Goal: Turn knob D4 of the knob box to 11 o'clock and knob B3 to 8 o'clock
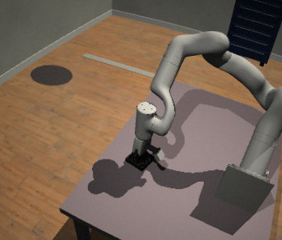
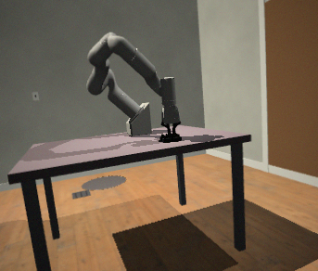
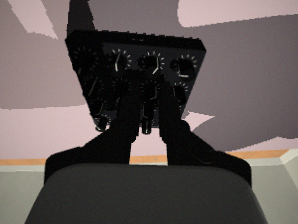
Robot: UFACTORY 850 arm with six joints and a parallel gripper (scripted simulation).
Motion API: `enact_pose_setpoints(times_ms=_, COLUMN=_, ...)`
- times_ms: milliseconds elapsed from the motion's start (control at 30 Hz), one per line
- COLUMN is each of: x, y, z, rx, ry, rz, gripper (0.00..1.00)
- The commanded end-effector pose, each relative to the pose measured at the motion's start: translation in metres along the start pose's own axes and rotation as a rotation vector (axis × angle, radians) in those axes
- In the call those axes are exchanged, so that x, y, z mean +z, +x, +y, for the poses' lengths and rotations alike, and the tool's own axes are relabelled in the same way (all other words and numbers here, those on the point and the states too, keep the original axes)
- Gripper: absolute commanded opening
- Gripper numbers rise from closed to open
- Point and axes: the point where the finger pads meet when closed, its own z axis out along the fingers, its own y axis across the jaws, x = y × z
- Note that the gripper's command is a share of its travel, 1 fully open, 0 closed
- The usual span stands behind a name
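Observation:
The black knob box (image 1: 134, 163) (image 2: 170, 138) (image 3: 135, 42) stands on the table near its left edge. In the wrist view its white-marked knobs sit in rows, but it is too dark to read the names. My gripper (image 1: 142, 155) (image 2: 170, 132) (image 3: 150, 93) reaches straight down onto the box. Its two dark fingers stand on either side of a knob (image 3: 145, 109) in the middle of the box, slightly apart from it. The gripper is open by a small gap and holds nothing. Which knob this is cannot be told.
The box stands on a purple table (image 1: 228, 123) (image 2: 95, 148). The arm's grey base (image 1: 244, 186) (image 2: 139, 120) stands at the table's right side. A dark blue cabinet (image 1: 256, 25) stands on the floor at the far wall.

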Motion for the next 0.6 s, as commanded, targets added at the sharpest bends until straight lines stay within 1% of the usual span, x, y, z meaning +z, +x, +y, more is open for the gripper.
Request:
enact_pose_setpoints(times_ms=0, x=-0.001, y=-0.001, z=0.0, rx=0.0, ry=-0.001, rz=-0.001, gripper=0.19)
enact_pose_setpoints(times_ms=300, x=-0.002, y=-0.001, z=0.0, rx=0.0, ry=-0.001, rz=-0.001, gripper=0.19)
enact_pose_setpoints(times_ms=567, x=-0.013, y=-0.001, z=0.0, rx=0.0, ry=-0.001, rz=-0.001, gripper=0.19)
